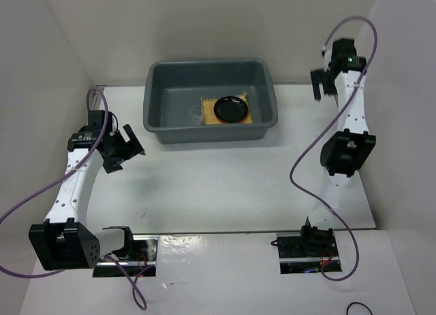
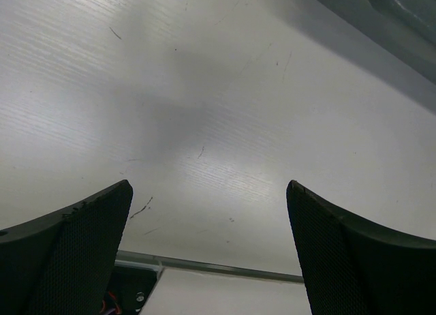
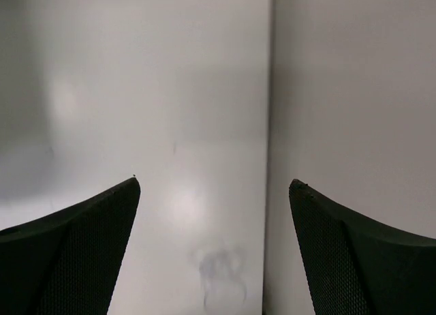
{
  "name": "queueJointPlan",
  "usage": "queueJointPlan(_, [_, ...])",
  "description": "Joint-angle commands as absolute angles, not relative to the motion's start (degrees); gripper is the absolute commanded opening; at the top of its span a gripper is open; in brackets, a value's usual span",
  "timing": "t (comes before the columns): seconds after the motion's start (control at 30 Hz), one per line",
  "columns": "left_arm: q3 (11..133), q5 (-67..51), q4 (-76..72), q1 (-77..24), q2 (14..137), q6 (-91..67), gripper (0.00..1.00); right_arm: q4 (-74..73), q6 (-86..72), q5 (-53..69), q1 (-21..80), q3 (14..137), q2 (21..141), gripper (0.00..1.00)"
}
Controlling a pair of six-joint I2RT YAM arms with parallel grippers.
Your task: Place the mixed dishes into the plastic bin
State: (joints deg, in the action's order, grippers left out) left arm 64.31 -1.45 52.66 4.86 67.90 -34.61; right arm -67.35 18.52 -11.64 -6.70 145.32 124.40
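- The plastic bin (image 1: 155, 100) sits at 12 o'clock on the white table (image 1: 225, 185).
- Inside it, the woven mat (image 1: 206, 114) lies at the floor's 3 o'clock side, and the black plate (image 1: 231, 109) rests on top of it.
- Clear cups (image 1: 195, 114) stand just beside the mat's 9 o'clock edge.
- The left gripper (image 1: 126, 153) hovers at 9 o'clock, fingers wide apart, nothing between them.
- The right gripper (image 1: 320, 87) is raised at 2 o'clock, facing the wall, fingers spread and empty.

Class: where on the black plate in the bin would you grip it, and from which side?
Probably the rim of the black plate, from straight above: it lies flat on the mat, low inside the bin, whose walls block sideways approach.
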Motion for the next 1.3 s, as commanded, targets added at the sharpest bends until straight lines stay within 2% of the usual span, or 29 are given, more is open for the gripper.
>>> queueJointPlan(0.0, [63.9, -3.0, 49.4, 5.3, 69.9, -33.5, 1.00, -71.3, 18.0, -2.2, -7.3, 124.4, 108.5, 0.94])
queueJointPlan(0.03, [63.9, -3.0, 49.4, 5.3, 69.9, -33.0, 1.00, -67.2, 18.0, -3.1, -7.3, 115.8, 103.0, 0.94])
queueJointPlan(0.07, [64.5, -3.0, 49.4, 5.3, 70.4, -33.0, 1.00, -56.7, 18.8, -5.6, -7.3, 99.0, 97.3, 0.94])
queueJointPlan(0.1, [64.5, -3.0, 49.4, 5.3, 70.4, -33.0, 1.00, -52.5, 20.0, -7.6, -5.8, 92.0, 87.5, 0.96])
queueJointPlan(0.13, [64.5, -3.0, 49.4, 5.3, 70.4, -33.0, 1.00, -49.6, 20.0, -9.7, -4.9, 81.8, 84.2, 0.96])
queueJointPlan(0.33, [64.5, -4.1, 49.4, 5.3, 72.0, -32.4, 1.00, -41.7, 19.2, -19.1, -4.4, 62.0, 76.8, 0.96])
queueJointPlan(0.6, [69.1, -3.5, 51.1, 5.3, 75.1, -30.3, 1.00, -35.1, 17.8, -24.7, -4.4, 54.8, 79.2, 0.95])
queueJointPlan(1.27, [65.0, -3.5, 52.1, 5.3, 72.2, -31.4, 1.00, -31.6, 9.8, -29.8, -5.4, 55.5, 90.6, 0.91])
